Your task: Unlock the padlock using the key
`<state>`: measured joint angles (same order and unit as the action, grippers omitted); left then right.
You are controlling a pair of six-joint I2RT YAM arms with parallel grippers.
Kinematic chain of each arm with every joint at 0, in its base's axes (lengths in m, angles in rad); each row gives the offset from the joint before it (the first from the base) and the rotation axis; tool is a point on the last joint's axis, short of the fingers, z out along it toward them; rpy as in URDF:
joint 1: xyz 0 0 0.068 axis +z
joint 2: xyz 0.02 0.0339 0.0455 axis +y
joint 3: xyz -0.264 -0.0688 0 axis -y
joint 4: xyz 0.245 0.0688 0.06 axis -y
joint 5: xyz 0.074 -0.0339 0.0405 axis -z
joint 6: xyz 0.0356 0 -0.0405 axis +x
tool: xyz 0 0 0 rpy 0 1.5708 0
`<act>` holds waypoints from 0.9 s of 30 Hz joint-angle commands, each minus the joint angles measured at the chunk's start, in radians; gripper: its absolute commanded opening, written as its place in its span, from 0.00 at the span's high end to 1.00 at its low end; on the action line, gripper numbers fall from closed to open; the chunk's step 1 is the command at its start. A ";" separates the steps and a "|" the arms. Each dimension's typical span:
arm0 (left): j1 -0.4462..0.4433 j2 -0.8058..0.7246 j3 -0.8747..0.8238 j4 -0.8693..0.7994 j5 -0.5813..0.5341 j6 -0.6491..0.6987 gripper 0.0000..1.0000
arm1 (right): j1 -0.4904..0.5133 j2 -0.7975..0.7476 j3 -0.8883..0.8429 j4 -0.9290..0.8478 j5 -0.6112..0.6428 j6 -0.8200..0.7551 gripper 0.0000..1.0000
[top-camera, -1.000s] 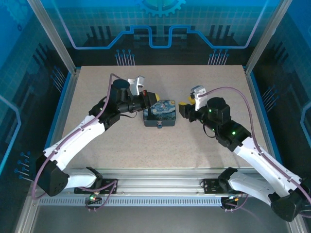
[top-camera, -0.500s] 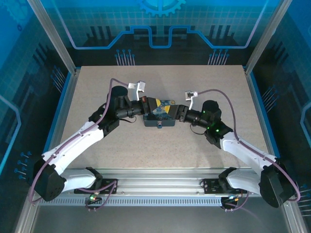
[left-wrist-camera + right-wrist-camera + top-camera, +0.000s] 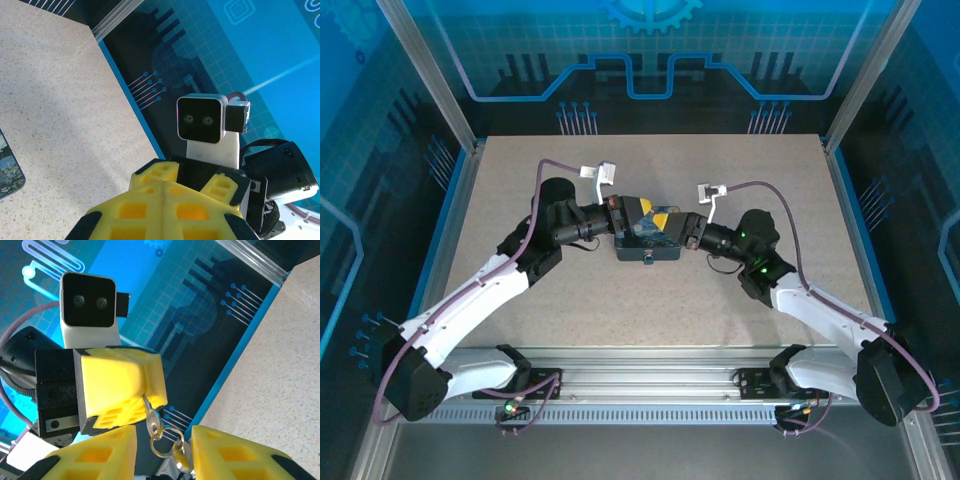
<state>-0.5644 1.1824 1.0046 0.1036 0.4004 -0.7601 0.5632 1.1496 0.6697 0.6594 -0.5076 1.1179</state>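
Over the tin at the frame's centre, the left claw pinches the key. The right claw stands spread around its hanging ring. The padlock sits at the tin's lower edge. If the left claw lets go too early, the key may fall.

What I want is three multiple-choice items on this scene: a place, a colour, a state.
1. Where do the left gripper and the right gripper meet?
A. over the painted tin
B. by the arm bases
C. at the table's far corner

2. What colour are their fingers?
A. red
B. yellow
C. green

3. How is the left gripper?
A. wide open
B. shut on the key
C. shut, empty

Answers: A, top view shows both above the tin; B, wrist views show yellow; B, the key sits pinched between its closed fingers.
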 commanded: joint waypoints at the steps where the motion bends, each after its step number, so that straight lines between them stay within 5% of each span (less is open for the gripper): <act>1: -0.007 -0.026 -0.024 0.033 0.021 -0.005 1.00 | 0.017 -0.004 0.034 0.032 -0.007 -0.017 0.66; 12: -0.009 -0.033 -0.033 0.048 0.023 -0.010 1.00 | 0.018 -0.006 0.040 0.039 -0.009 -0.017 0.75; 15: -0.009 -0.035 -0.039 0.051 0.025 -0.012 1.00 | 0.016 -0.012 0.033 0.049 0.001 -0.008 0.61; 20: -0.009 -0.040 -0.044 0.056 0.026 -0.015 1.00 | 0.013 -0.017 0.035 0.035 0.007 -0.012 0.61; 27: -0.009 -0.047 -0.046 0.067 0.026 -0.024 1.00 | 0.014 -0.015 0.028 0.045 0.007 -0.007 0.76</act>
<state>-0.5663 1.1652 0.9653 0.1398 0.4088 -0.7719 0.5743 1.1492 0.6792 0.6682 -0.5056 1.1175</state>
